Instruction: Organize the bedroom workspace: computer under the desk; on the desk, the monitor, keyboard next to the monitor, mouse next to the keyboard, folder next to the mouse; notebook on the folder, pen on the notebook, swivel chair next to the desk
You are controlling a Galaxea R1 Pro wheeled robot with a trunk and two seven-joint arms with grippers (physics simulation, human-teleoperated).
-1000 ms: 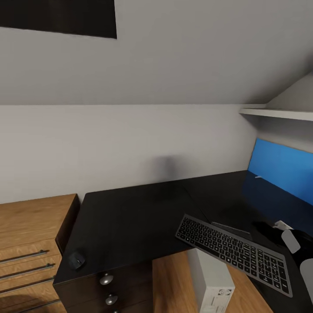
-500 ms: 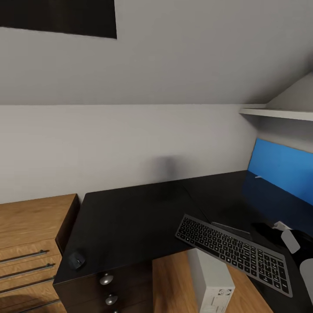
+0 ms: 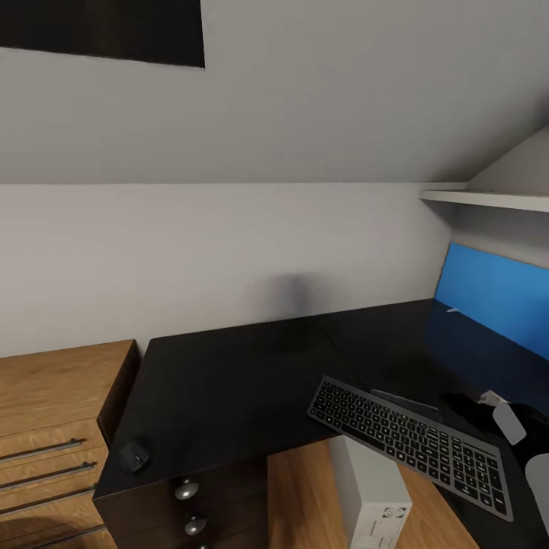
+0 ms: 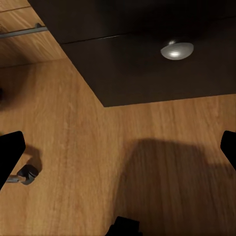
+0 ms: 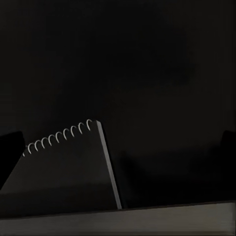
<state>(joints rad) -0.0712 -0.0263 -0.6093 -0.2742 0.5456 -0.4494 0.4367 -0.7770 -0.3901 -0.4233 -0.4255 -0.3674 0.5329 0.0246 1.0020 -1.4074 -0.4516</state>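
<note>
The glossy black desk [image 3: 229, 381] fills the middle of the head view. A dark keyboard [image 3: 408, 436] lies slanted at its inner front edge. The small dark mouse [image 3: 135, 456] sits at the desk's near left corner. The light grey computer [image 3: 376, 499] stands on the floor under the keyboard. My right arm [image 3: 526, 446] reaches over the desk at the right. Its open right gripper [image 5: 118, 147] hovers over a spiral-bound notebook [image 5: 69, 169] on the dark top. My left gripper [image 4: 118, 147] is open, low over the wooden floor.
The dark drawer unit with round silver knobs [image 3: 187, 489] is under the desk's left end, and one knob [image 4: 177, 50] appears near my left gripper. A light wood drawer chest [image 3: 53, 427] adjoins the desk. A blue wall panel [image 3: 496, 301] and a white shelf [image 3: 488, 200] are at the right.
</note>
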